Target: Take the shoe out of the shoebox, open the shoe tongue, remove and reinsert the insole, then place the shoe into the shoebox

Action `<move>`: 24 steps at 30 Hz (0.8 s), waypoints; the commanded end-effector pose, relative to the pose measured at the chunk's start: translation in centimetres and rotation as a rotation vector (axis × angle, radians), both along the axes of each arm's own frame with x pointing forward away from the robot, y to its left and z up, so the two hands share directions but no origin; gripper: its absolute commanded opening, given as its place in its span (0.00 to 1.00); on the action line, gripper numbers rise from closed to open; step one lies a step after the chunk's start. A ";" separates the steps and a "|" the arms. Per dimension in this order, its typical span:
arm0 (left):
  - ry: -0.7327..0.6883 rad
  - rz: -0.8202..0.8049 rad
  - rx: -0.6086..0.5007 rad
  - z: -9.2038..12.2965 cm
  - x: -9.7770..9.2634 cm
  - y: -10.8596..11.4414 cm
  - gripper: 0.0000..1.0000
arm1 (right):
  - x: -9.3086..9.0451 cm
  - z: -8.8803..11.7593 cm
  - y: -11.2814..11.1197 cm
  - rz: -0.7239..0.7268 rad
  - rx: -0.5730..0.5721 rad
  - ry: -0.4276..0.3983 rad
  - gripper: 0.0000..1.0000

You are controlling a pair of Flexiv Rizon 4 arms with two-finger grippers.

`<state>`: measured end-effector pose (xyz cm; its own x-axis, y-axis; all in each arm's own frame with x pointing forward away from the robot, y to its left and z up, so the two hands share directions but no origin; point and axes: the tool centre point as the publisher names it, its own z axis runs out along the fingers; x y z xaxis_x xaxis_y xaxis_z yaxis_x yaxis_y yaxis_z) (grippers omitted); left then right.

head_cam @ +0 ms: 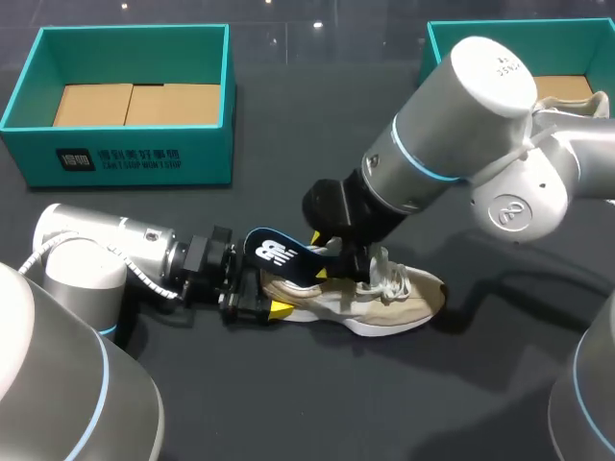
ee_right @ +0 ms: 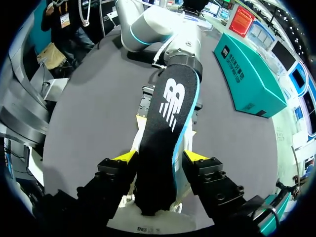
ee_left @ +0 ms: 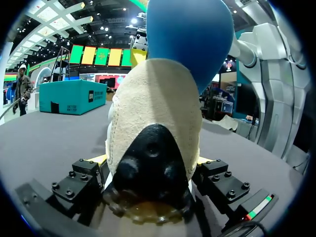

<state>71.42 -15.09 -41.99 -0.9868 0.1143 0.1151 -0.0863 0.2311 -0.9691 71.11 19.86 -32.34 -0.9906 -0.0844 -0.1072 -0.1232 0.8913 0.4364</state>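
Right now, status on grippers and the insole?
Left gripper shut on shoe heel, shoe on table. Right gripper opening around insole, part out of shoe. Nothing in the way.

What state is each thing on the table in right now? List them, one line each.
shoe: out of the box, standing on its sole on the table.
insole: tilted up out of the shoe's opening.
left shoebox: open, no shoe in it.
right shoebox: open, only partly in view.
left gripper: shut on the shoe's heel.
right gripper: opening around the insole.
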 end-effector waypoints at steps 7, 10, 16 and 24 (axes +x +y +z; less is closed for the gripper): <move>0.000 0.000 0.001 -0.2 0.1 0.1 0.00 | 0.6 2.9 0.7 -0.066 -0.067 0.135 1.00; 0.000 0.000 0.001 -0.2 0.1 0.1 0.00 | 0.6 3.2 0.7 -0.073 -0.069 0.142 1.00; 0.000 0.000 0.001 -0.2 0.1 0.1 0.00 | 0.6 3.2 0.7 -0.073 -0.069 0.142 1.00; 0.000 0.000 0.001 -0.2 0.1 0.1 0.00 | 0.1 3.3 1.5 -0.081 -0.011 0.229 1.00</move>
